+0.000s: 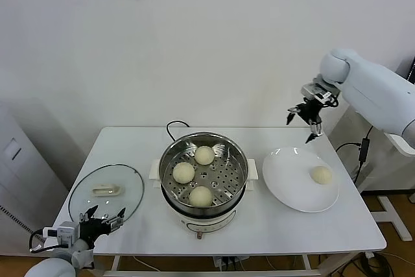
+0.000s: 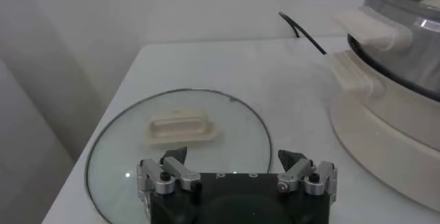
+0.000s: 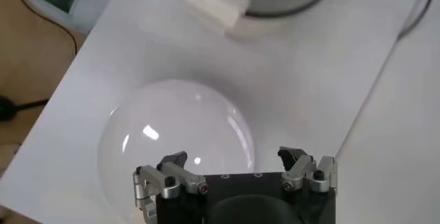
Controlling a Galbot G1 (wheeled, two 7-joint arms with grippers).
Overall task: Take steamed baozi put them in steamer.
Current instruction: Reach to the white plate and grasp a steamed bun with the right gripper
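Observation:
Three cream-white baozi point(image 1: 194, 173) lie on the perforated tray of the steel steamer point(image 1: 238, 172) at the table's middle. A fourth baozi point(image 1: 321, 174) sits on the white plate point(image 1: 288, 180) to the right. My right gripper point(image 1: 305, 120) is open and empty, raised above the plate's far edge. In the right wrist view the plate point(image 3: 172, 143) shows below its open fingers point(image 3: 173, 161), and the baozi is hidden there. My left gripper point(image 1: 100, 216) is open and empty, low at the table's front left corner by the glass lid point(image 1: 107, 189).
The glass lid with its white handle point(image 2: 180, 126) lies flat left of the steamer. The steamer's wall point(image 2: 405, 47) and black cord point(image 2: 302, 31) show in the left wrist view. The steamer's white side handle point(image 3: 213, 2) shows in the right wrist view.

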